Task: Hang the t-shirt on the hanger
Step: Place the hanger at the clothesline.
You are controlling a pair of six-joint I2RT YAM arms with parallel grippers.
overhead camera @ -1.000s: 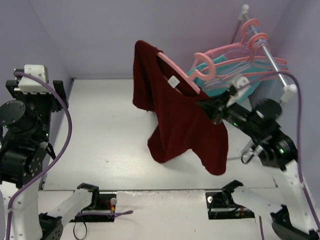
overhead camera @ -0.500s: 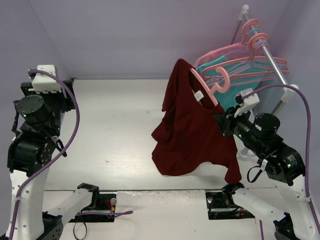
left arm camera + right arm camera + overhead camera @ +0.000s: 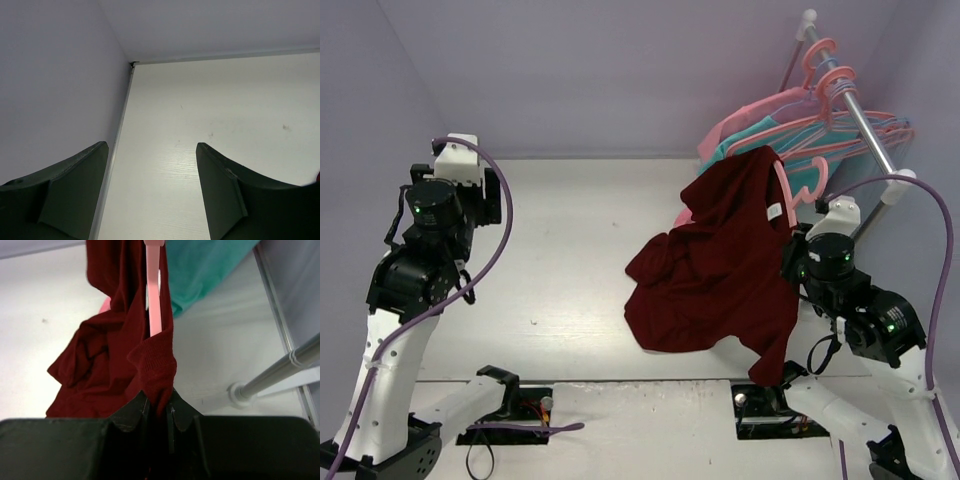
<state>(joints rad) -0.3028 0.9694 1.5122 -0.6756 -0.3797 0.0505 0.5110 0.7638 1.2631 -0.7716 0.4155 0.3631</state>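
White tubular links join black round joint housings dotted with small green lights; thick purple cables loop alongside; the ends carry dark grey wedge-shaped fingers

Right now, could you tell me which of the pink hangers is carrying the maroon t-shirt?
The hanger off the rail, held by the right end effector, with the maroon t-shirt draped over it; the other hangers hang hooked on the rail.
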